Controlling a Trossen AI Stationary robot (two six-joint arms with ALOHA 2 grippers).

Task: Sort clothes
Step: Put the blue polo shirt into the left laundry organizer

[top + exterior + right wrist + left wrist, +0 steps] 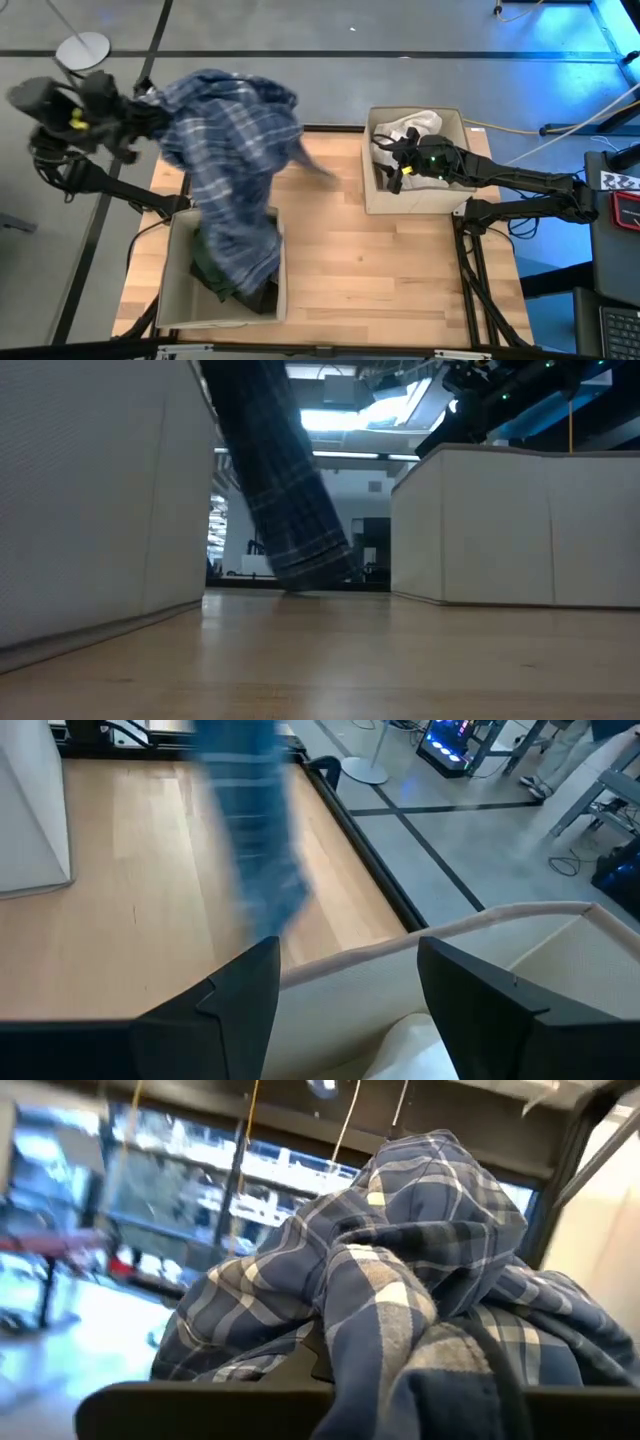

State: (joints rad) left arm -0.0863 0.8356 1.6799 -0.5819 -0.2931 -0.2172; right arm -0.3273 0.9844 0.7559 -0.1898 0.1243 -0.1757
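My left gripper (150, 115) is raised over the table's far left corner and shut on the blue-and-white plaid shirt (230, 150). The shirt hangs in a long drape down to the left beige bin (172, 290). One sleeve (295, 530) hangs down close to the table top. A dark green piece (222, 285) and a dark grey-black piece (264, 298) lie in that bin under the shirt's lower end. My right gripper (350, 1005) is open over the right beige bin (372, 195), just above the white piece (412, 126) lying in it. My left gripper holds a bunched part of the plaid shirt's upper end (400, 1330), several layers gathered together. The cloth itself hides the fingertips. The shirt hangs below and beside the gripper, its lower end (245, 265) reaching into the left bin.
Bare wooden table top (400, 270) lies between the two bins and toward the near edge. The bin walls (520, 530) stand tall on both sides in the low view. A round white stand base (83, 50) is on the floor beyond the far left corner.
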